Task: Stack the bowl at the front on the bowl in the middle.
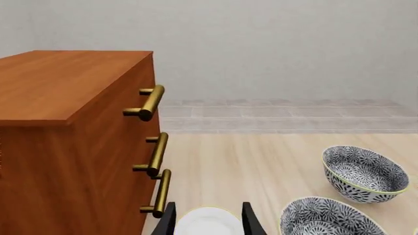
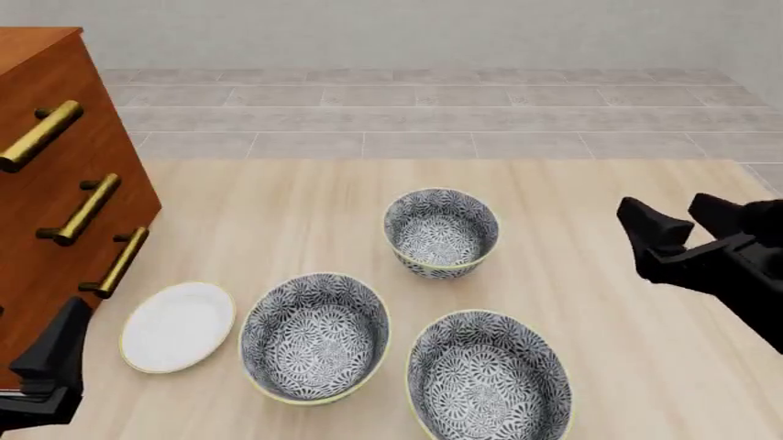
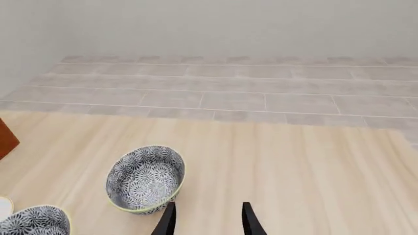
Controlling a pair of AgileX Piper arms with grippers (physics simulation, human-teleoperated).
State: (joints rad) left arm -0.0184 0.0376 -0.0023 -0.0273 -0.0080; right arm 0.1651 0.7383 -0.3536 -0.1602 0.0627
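Observation:
Three floral grey-and-white bowls with cream rims stand on the table. The bowl at the front is nearest me, right of centre. The bowl in the middle sits to its left and a little farther back, also seen in the left wrist view and the right wrist view. My left gripper hangs at the near left by the drawer unit, open, touching nothing. My right gripper hovers open at the right, well away from the bowls.
A third floral bowl stands at the back, also visible from both wrists. A flat white plate lies left of the middle bowl. A wooden drawer unit with brass handles fills the left side.

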